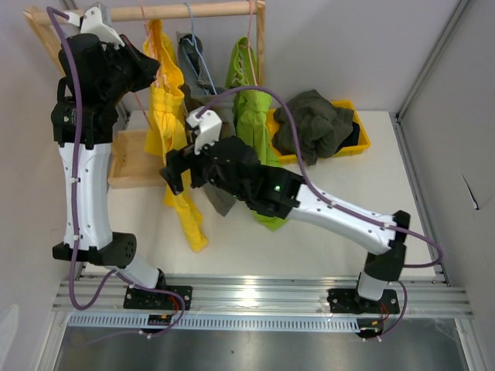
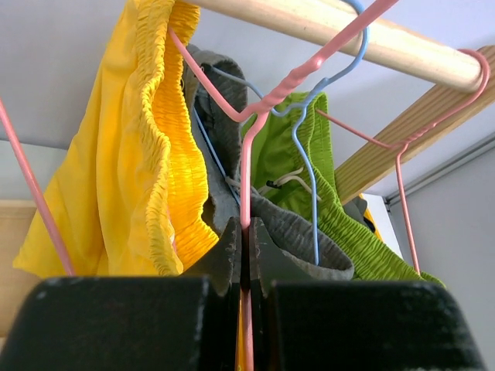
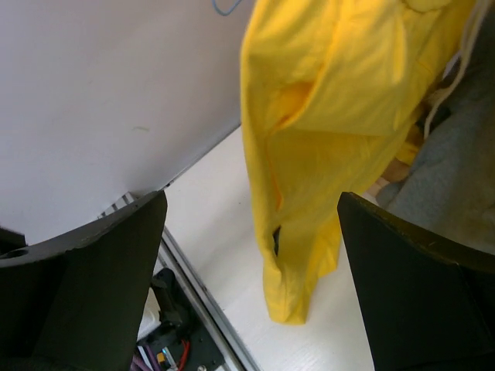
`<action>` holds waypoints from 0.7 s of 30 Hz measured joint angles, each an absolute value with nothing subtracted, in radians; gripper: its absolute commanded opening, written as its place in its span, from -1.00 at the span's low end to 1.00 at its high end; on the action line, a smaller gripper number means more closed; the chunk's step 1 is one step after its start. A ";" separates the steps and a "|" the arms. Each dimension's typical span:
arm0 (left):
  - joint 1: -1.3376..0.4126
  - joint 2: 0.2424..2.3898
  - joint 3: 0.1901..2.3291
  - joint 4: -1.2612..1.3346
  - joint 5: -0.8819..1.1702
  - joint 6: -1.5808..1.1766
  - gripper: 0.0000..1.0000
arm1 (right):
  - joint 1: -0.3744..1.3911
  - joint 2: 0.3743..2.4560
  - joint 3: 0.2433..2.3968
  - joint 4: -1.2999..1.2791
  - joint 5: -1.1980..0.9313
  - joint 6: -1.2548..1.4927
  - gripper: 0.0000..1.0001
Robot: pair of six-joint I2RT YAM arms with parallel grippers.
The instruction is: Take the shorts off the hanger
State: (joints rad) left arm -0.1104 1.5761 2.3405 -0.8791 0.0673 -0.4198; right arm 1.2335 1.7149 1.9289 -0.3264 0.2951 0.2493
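The left arm rises steeply from its base to the wooden rod (image 1: 209, 9) of the clothes rack, and the left pincer (image 2: 246, 232) is pressed together on the wire of a pink hanger (image 2: 247, 178) just below its twisted neck. The right arm reaches long across, high above the table, its right pincer (image 3: 251, 199) spread wide and holding nothing, with the lower part of the yellow shorts (image 3: 325, 100) hanging just beyond its fingertips. Below both pincers is a white table (image 1: 325, 247), closed in by pale walls at the back and both sides; an aluminium rail (image 1: 263, 297) carries the 2 bases at the near edge. Left of the left pincer's pinch the yellow shorts bunch at the waistband; just behind it hang the mid grey shorts (image 2: 224, 131) on a blue hanger (image 2: 305, 154), and to its right the lime green shorts (image 2: 348, 224). Well to the right of the right pincer, a yellow bin (image 1: 363, 143) holds the dark olive-grey shorts (image 1: 313, 120). A wooden tray (image 1: 128, 162) sits to the right pincer's left.
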 measured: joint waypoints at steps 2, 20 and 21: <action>-0.110 1.576 2.333 -0.880 0.075 -0.422 -1.00 | 1.234 1.797 2.014 -0.328 0.294 0.250 0.99; -0.112 1.534 2.291 -0.905 0.096 -0.435 -1.00 | 1.311 1.758 1.713 -0.149 0.475 0.268 -1.00; -0.112 1.528 2.280 -0.913 0.092 -0.435 -1.00 | 1.338 1.715 1.650 -0.139 0.499 0.279 -1.00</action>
State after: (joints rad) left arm -0.1123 1.5284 2.2799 -0.9131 0.0921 -0.4351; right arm 1.3380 1.7145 1.6497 -0.1390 0.4988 0.2794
